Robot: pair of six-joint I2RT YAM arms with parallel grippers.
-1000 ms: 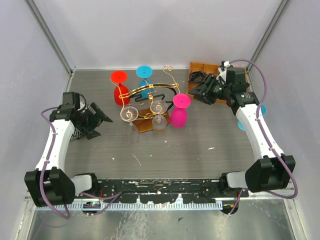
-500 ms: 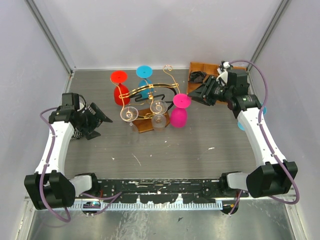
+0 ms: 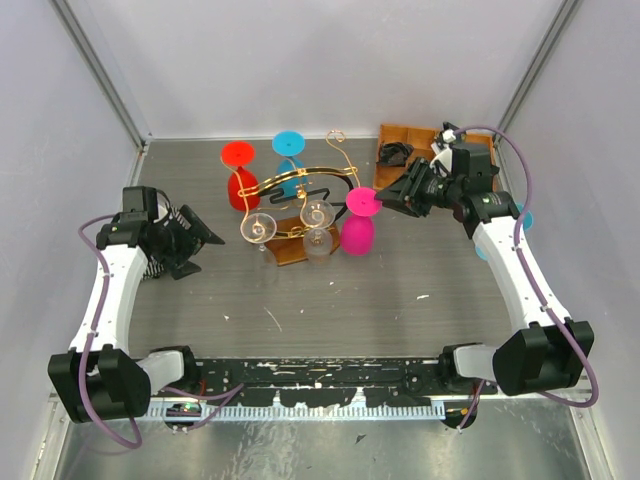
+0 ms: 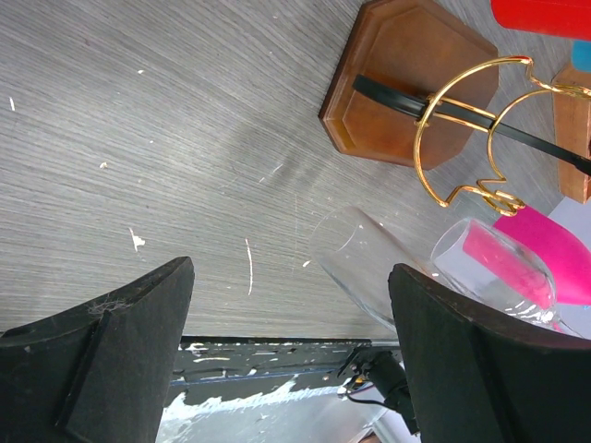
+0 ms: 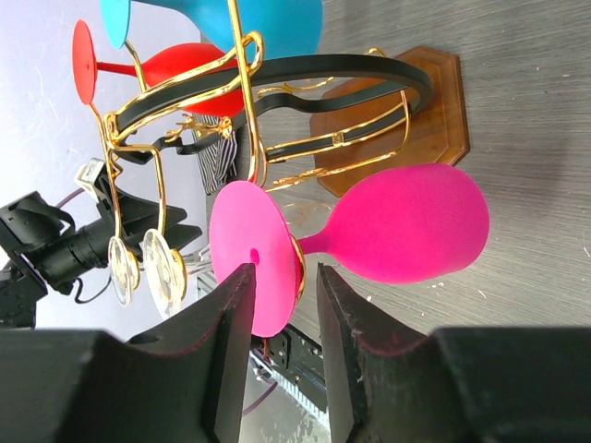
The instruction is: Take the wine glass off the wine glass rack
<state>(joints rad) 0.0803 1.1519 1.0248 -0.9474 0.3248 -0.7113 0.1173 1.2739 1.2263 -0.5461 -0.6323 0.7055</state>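
The wine glass rack [image 3: 300, 190], gold wire with a black curved band on a brown wooden base [image 3: 290, 250], stands mid-table. A pink wine glass [image 3: 358, 225] hangs bowl-down at its right end, two clear glasses [image 3: 258, 228] at the front, and red [image 3: 240, 175] and blue [image 3: 289, 148] glasses behind. My right gripper [image 3: 385, 200] is closing; in the right wrist view [image 5: 283, 277] its fingers straddle the rim of the pink foot disc [image 5: 249, 249] and the gold rail. My left gripper [image 3: 200, 252] is open and empty left of the rack, facing a clear glass [image 4: 365, 268] and the base [image 4: 406, 83].
An orange-brown compartmented wooden tray [image 3: 392, 135] with dark items sits at the back right, just behind my right wrist. A blue object [image 3: 525, 220] shows behind my right forearm. A striped object [image 3: 152, 268] lies by my left arm. Grey walls close in on both sides.
My right gripper has moved only slightly, at the pink glass's foot. The left arm and the glasses have not moved.
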